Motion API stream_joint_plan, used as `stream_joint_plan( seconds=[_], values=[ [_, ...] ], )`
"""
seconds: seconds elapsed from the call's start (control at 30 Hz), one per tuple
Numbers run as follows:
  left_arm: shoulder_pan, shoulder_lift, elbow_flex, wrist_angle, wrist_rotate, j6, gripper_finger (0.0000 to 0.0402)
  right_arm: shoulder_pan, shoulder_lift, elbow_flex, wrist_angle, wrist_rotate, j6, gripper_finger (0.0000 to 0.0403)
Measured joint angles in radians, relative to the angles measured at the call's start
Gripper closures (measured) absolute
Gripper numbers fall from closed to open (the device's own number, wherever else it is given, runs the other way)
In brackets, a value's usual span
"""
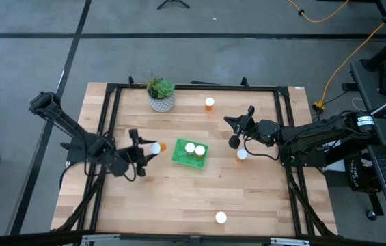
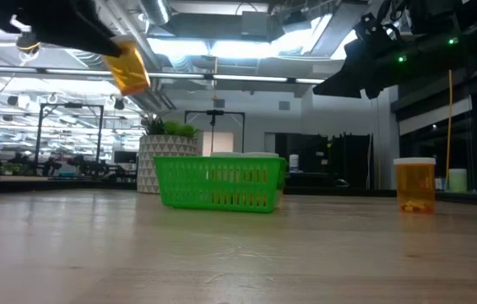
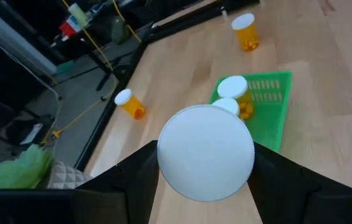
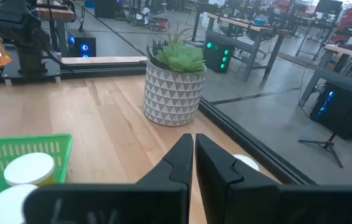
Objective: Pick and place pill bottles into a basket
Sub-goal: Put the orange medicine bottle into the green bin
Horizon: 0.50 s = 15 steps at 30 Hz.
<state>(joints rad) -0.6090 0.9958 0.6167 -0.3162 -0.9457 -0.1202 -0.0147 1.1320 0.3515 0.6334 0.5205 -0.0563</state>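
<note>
Two white-capped translucent orange pill bottles [image 1: 195, 149] already sit in the shallow green plastic basket [image 1: 178, 155], while the left gripper [image 1: 146, 154], clenched around a third bottle [image 1: 157, 147], carries it alongside for dropping; the right gripper [image 1: 238, 131] hangs closed, empty.

Left gripper [image 1: 150, 152] holds a pill bottle [image 1: 157, 147] just left of the green basket [image 1: 180, 157]; two capped bottles [image 1: 195, 149] sit inside; right gripper [image 1: 232, 130] hangs closed, empty, near another bottle [image 1: 242, 155]
</note>
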Motion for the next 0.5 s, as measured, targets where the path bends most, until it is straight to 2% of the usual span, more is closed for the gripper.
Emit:
stream_joint_plan(
  seconds=[0.27, 0.5],
  values=[
    [0.147, 0.032, 0.000, 0.140, 0.197, 0.077, 0.0190, 0.000, 0.000, 0.000, 0.000, 0.000, 0.003, 0.0379],
    [0.272, 0.119, 0.000, 0.252, 0.390, 0.164, 0.0190, 0.000, 0.000, 0.000, 0.000, 0.000, 0.003, 0.0379]
  ],
)
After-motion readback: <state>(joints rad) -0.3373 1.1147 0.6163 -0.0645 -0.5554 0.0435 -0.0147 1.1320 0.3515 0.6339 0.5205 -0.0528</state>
